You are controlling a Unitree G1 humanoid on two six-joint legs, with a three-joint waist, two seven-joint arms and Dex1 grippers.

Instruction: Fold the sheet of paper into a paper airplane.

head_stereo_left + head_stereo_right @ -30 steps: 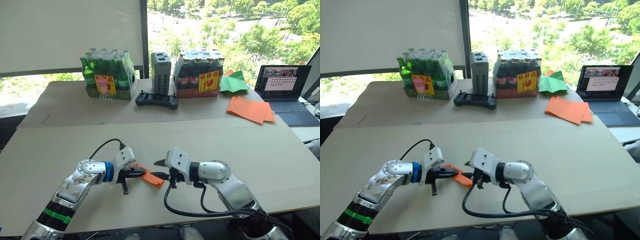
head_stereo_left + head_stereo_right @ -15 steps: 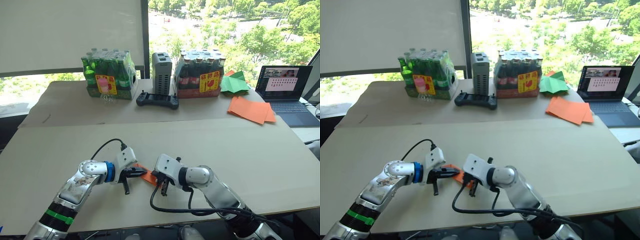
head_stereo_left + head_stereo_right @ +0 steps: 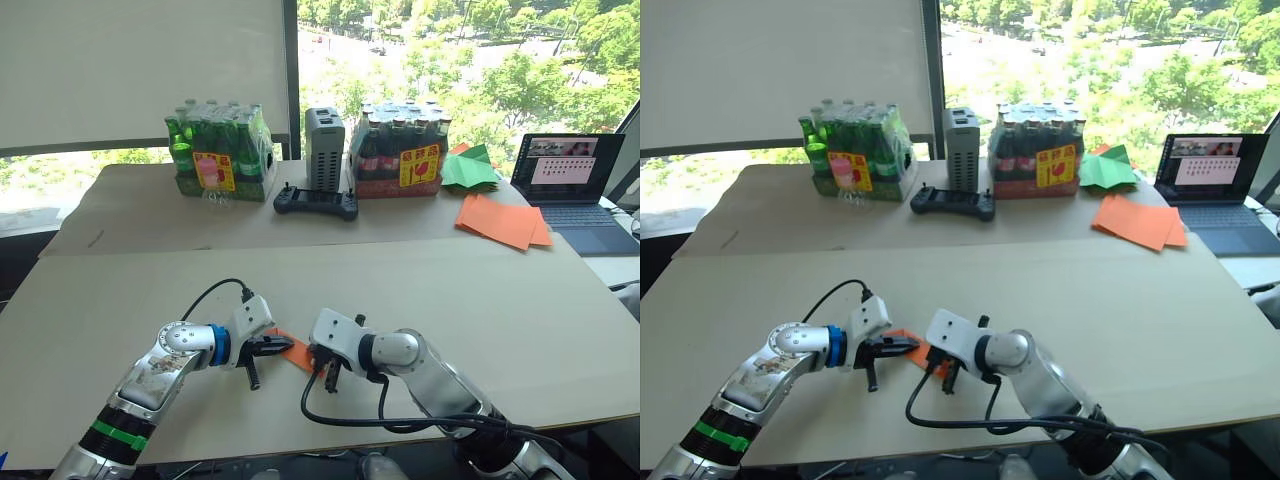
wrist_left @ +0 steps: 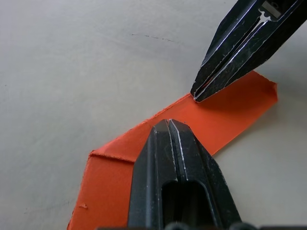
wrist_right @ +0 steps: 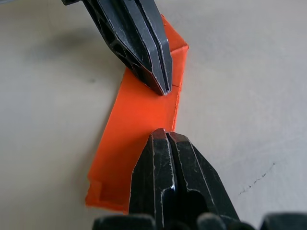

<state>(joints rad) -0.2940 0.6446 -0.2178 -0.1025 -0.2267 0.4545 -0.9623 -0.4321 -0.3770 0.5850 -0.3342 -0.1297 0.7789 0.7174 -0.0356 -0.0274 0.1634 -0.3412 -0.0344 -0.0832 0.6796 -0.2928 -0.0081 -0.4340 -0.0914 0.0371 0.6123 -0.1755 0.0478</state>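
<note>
The paper airplane (image 3: 297, 351) lies flat on the near table (image 3: 520, 300), a narrow folded orange strip with layered flaps, between the two grippers. The left gripper (image 4: 167, 125) has its fingers pressed together, tips bearing down on the strip's middle. The right gripper (image 5: 162, 135) likewise has its fingers closed against each other, tips resting on the strip from the opposite side. The two sets of tips sit near each other, apart. At 1 o'clock on the far table lies the pile of orange sheets (image 3: 503, 219), with green paper (image 3: 467, 167) just behind it and a laptop (image 3: 577, 180) beside them.
</note>
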